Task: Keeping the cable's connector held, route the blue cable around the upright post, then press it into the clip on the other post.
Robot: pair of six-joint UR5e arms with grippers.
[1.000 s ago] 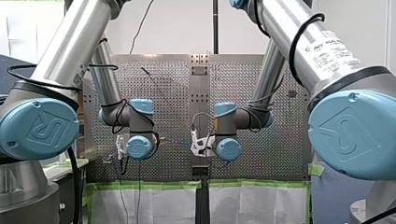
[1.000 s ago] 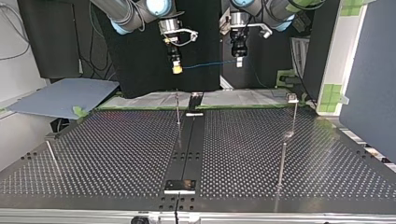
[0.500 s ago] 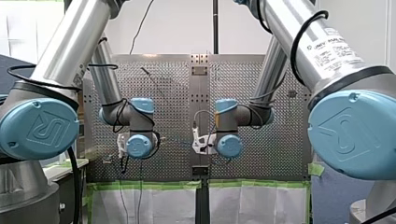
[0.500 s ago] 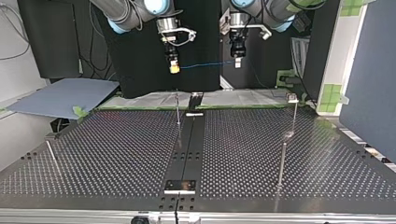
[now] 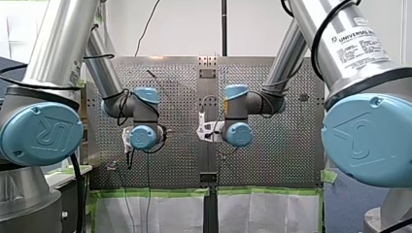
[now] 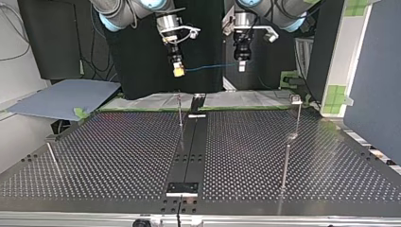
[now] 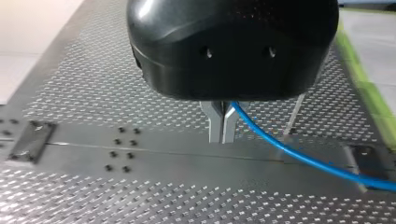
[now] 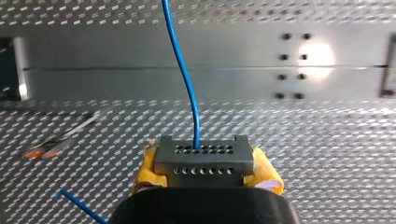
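My right gripper (image 8: 205,179) is shut on the grey connector (image 8: 204,158), held between its yellow pads (image 8: 145,172). The blue cable (image 8: 184,74) leaves the connector and runs ahead of it. In the top view the cable (image 6: 208,68) spans the air from my right gripper (image 6: 178,71) across to my left gripper (image 6: 241,64). My left gripper (image 7: 222,130) has its metal fingers shut on the cable (image 7: 299,156), which trails off to one side. Both grippers hang high above the far edge of the table. A thin upright post (image 6: 180,111) stands below them, and a post with a clip (image 6: 296,99) at the top view's right.
The black perforated table (image 6: 118,156) has a smooth centre strip (image 6: 191,146). Another post (image 6: 285,163) stands near the front at the top view's right, and a short one (image 6: 53,158) at its left. Green-taped sheeting (image 6: 156,101) lines the far edge.
In the front view both wrists have moved upward, and the cable has stayed stretched between them. Both grips are unchanged.
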